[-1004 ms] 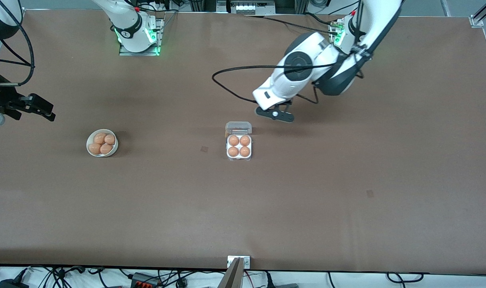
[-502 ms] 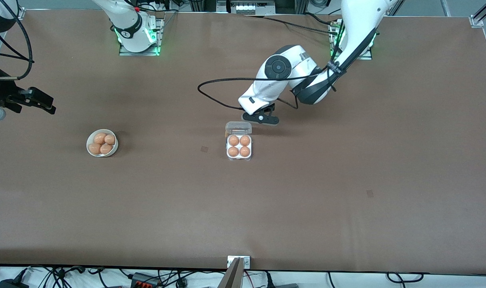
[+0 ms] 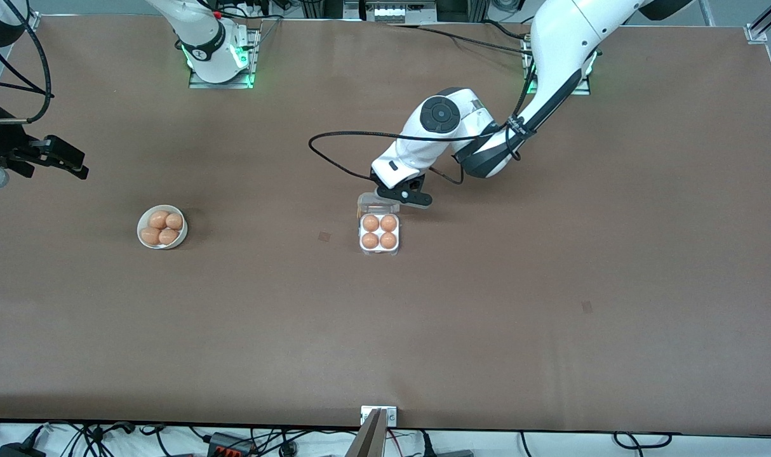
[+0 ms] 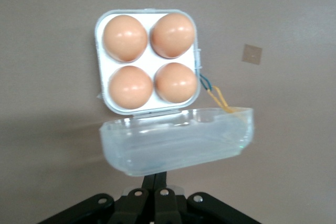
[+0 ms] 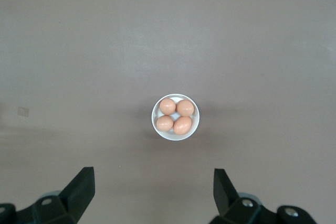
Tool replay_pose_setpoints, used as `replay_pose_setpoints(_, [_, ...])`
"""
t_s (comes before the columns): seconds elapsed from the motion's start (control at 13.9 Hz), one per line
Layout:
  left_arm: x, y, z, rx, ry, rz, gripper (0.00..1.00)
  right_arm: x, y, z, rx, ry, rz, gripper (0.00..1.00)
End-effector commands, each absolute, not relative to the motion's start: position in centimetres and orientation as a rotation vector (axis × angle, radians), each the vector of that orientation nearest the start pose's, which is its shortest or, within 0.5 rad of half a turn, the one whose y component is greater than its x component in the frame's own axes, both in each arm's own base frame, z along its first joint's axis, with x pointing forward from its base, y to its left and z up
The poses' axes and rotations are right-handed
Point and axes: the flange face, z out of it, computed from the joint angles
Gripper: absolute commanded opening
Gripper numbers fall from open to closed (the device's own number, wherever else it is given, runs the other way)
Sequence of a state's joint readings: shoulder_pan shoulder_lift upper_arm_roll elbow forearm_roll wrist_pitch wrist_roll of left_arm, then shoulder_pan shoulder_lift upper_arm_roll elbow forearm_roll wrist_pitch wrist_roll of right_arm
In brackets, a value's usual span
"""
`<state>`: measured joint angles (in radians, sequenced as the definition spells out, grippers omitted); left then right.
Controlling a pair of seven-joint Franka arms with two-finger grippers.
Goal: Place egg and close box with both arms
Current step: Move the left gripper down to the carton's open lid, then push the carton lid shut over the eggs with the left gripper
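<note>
Box: the small square clear-plastic egg carton (image 3: pixel 379 233) is seen near the middle of the brown table (image 3: pixel 487 317), with all four cells filled by light-brown eggs (image 4: pixel 149 61).
Lid: the hinged transparent lid (image 4: pixel 176 140) is seen standing open at the carton edge farther from the front camera; thin, glossy, probably flexible.
Left gripper: the black two-finger left gripper (image 3: pixel 403 195) is positioned just over the open lid; its fingers are together.
Bowl: the round white bowl (image 3: pixel 162 226) holding four more brown eggs is located toward the right arm's end.
Right gripper: the right gripper (image 5: pixel 152 190) is held high over the bowl, fingers spread, waiting.
Risk, slide: the light carton may be pushed along the table if the lid is pressed without support.
Risk, crush: an egg may be cracked if the lid is forced down askew.
Risk, latch: the lid may spring back if it is not pressed fully shut.
</note>
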<state>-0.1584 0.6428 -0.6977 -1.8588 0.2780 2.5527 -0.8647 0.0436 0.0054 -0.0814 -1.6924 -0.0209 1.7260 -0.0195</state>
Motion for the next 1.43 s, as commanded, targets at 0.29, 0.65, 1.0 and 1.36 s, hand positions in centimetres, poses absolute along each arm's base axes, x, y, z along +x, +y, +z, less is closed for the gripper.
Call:
replay_pose_setpoints(0.29, [47.7,-47.3,26.8,-3.429,0.248,-0.257,0.01,56.4,-2.3,58.3,-3.162,0.020,-0.055,1.00])
replay_pose_setpoints(0.65, [49.9,-46.5,27.8,-3.434,0.259,-0.398,0.01,56.8,-2.5,59.2,-3.162,0.030,-0.101,1.00])
replay_pose_setpoints(1.0, [51.2,-43.3,30.4,-3.266,0.244,-0.304,0.01,56.9,-2.2,59.1,-3.162,0.020,-0.094,1.00])
replay_pose_setpoints(1.36, [50.3,-41.1,34.5,-2.915,0.343,0.054,0.01,56.8,-2.8,59.1,-3.161,0.035,-0.096,1.00])
